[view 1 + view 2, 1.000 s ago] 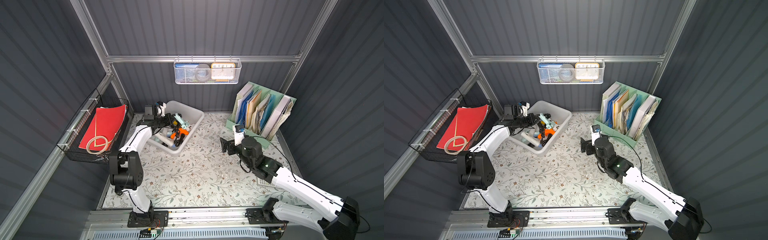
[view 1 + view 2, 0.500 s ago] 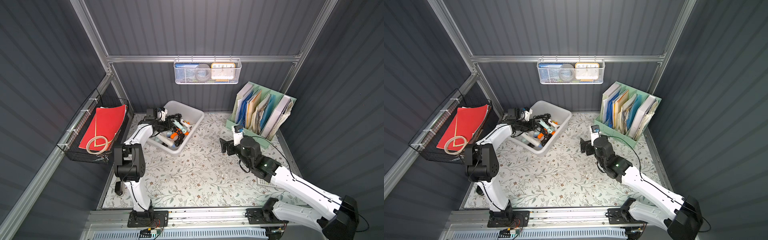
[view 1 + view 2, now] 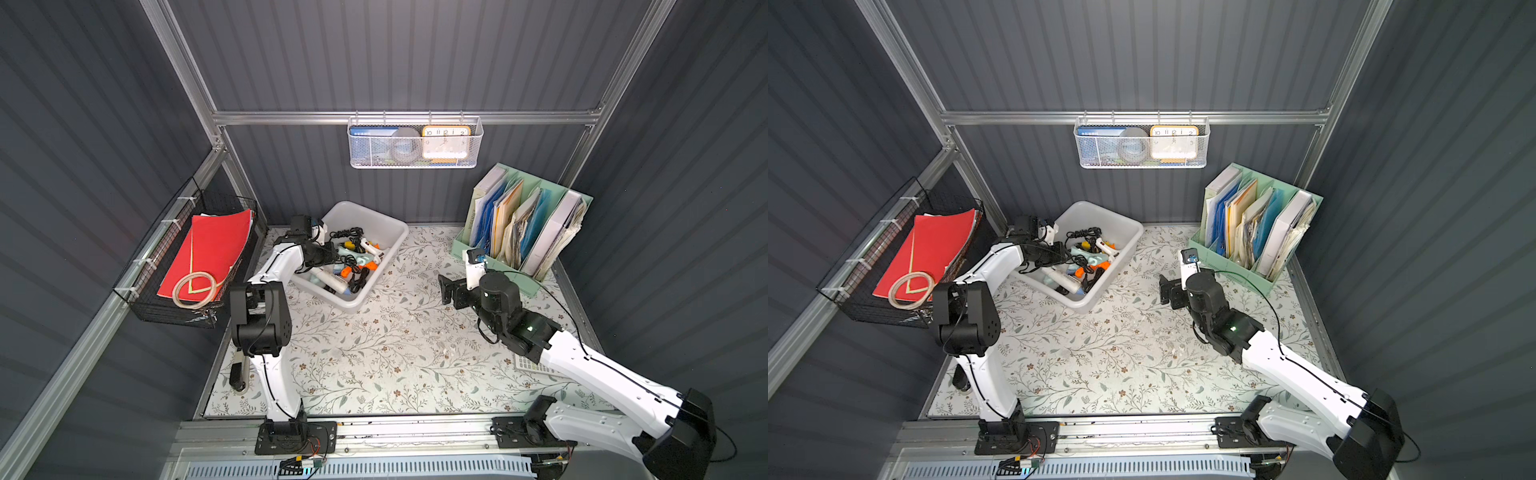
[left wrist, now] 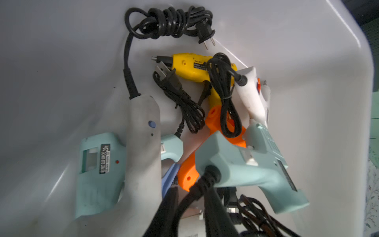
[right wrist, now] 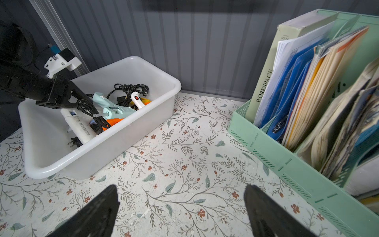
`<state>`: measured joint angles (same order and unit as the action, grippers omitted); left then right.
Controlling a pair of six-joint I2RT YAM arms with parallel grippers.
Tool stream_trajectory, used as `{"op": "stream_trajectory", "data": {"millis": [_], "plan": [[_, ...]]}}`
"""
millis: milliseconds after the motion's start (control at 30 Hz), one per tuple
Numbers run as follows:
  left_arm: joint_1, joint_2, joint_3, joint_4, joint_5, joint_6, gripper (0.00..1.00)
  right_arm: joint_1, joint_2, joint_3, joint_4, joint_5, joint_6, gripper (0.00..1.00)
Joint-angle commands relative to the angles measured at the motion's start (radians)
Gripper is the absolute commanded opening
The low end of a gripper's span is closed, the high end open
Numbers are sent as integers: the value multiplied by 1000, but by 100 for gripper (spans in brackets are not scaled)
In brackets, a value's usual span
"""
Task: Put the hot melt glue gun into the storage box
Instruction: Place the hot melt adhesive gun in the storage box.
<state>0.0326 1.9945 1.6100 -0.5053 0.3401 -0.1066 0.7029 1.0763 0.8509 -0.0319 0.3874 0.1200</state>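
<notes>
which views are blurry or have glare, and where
Left wrist view: the black cords nearest the lens are out of focus, and bright streaks glare on the storage box wall. Right wrist view: the papers in the file organiser smear towards the frame edge. Both top views: sharp and evenly lit, though the clock face is washed out.

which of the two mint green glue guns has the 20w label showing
The mint gun under the grey-white gun, black label facing the camera. The other mint gun lies on the orange gun.
</notes>
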Motion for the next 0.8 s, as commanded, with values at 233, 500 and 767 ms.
{"op": "stream_trajectory", "data": {"millis": [233,500,767], "plan": [[12,40,85,-77,-199,43,24,2,-1,25,-8,17,7,99],[13,80,147,-72,-340,37,24,1,-3,25,-11,20,9,99],[13,-17,118,18,-323,-15,47,1,19,44,-38,52,23,99]]}}
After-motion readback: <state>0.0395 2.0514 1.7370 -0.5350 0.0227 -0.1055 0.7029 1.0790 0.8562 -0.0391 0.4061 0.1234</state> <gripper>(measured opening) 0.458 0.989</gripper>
